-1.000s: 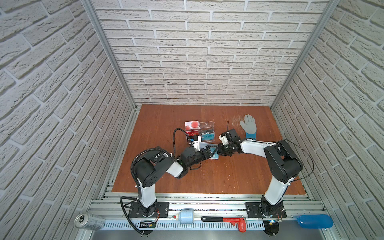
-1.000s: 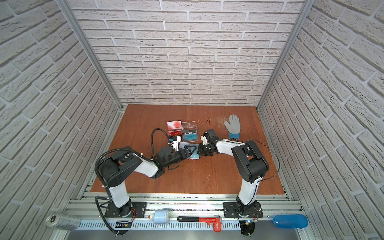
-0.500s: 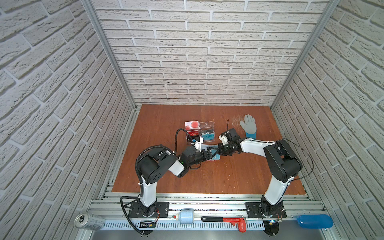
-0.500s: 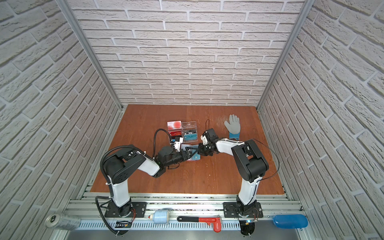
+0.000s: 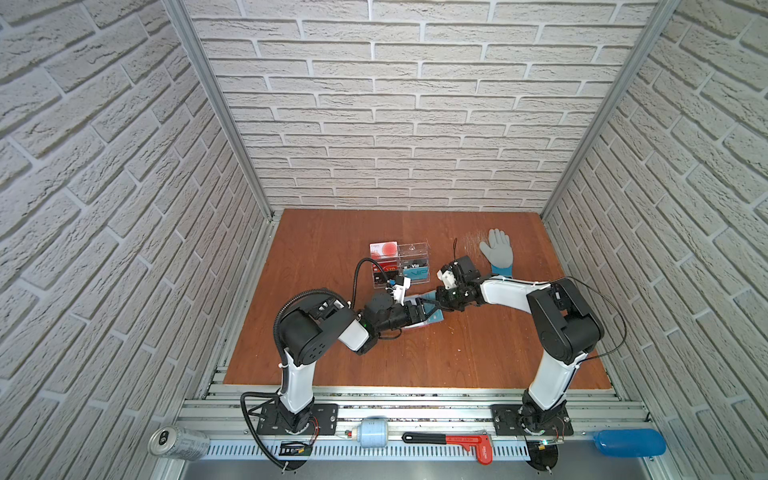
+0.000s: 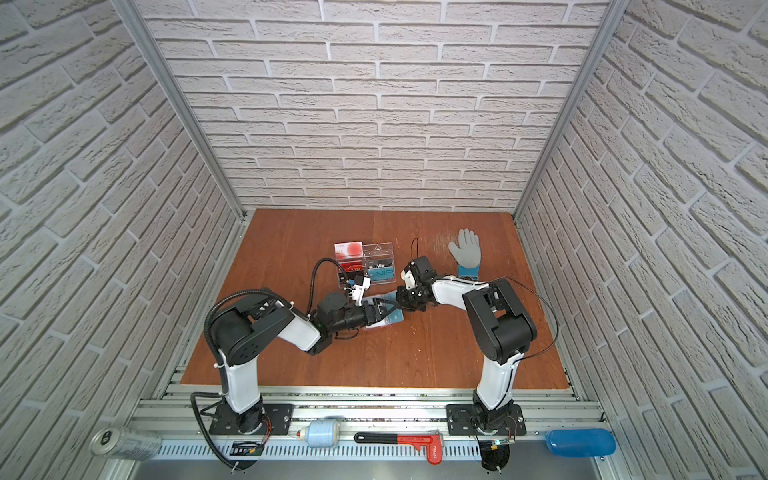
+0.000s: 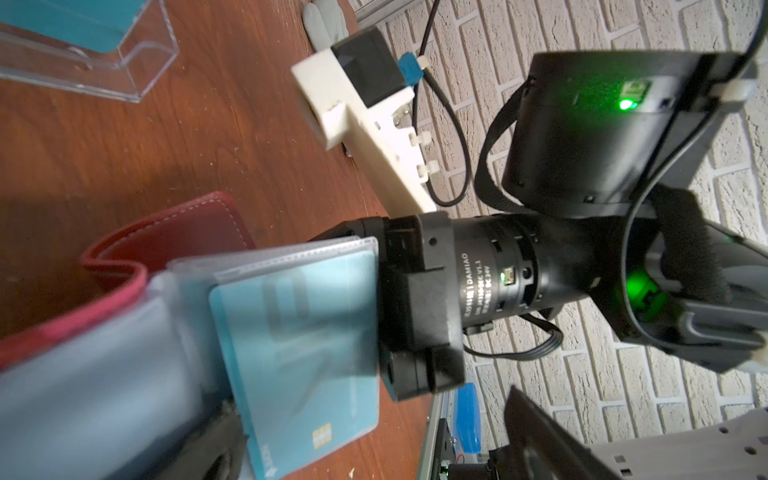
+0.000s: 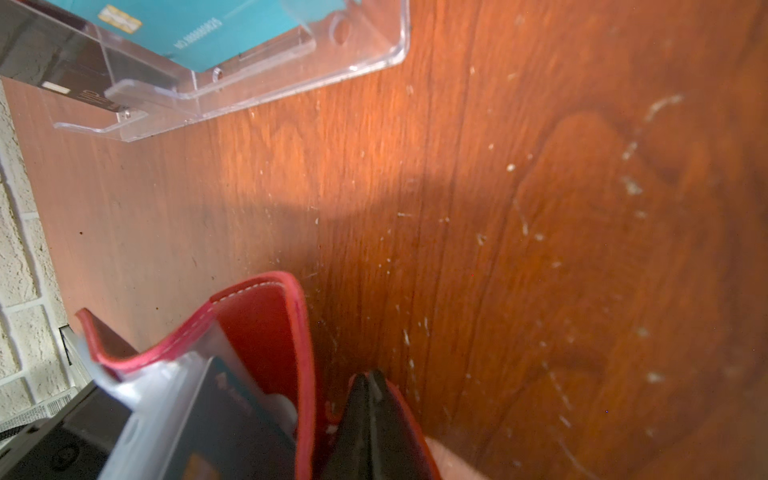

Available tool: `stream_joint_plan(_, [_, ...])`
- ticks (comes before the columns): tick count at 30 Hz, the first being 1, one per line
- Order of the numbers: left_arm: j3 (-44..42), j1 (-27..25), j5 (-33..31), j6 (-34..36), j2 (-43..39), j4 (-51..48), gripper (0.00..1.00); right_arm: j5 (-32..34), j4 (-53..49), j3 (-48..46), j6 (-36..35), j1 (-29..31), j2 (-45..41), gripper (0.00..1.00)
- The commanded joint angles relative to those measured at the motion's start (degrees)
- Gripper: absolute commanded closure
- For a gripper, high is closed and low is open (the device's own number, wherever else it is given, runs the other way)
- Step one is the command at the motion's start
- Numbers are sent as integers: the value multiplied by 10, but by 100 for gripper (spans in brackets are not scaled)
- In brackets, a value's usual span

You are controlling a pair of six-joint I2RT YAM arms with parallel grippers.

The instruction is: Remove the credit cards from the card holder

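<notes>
Now — R claw (image 8: 368, 382) tight on holder (image 8: 266, 316)

Both arms pair glossy white shells with bulky black joint housings. The left arm (image 5: 353, 334) wears a ribbed black conduit (image 5: 286, 308); the right arm (image 5: 503, 291) trails 1 thin black wire (image 5: 620, 312). Each stands on a black base plate (image 5: 328, 415). The right gripper (image 8: 368, 399) has black wedge jaws; its motor (image 7: 490, 282) reads DAMIAO beside a green light. Its camera bracket (image 7: 374, 124) is white.
</notes>
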Motion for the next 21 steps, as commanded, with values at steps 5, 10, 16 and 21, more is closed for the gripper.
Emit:
stream_joint_plan(5, [-14, -3, 52, 16, -52, 100, 6, 44, -48, 1, -15, 15, 36, 94])
stream_joint_plan(10, [-21, 5, 51, 17, -67, 100, 6, 78, -65, 5, -22, 15, 35, 94])
stream_joint_plan(16, [-22, 6, 49, 16, -80, 101, 7, 77, -57, 5, -15, 17, 49, 94])
stream_joint_plan(21, [-26, 7, 47, 19, -97, 101, 7, 73, -56, 16, -13, 26, 66, 94])
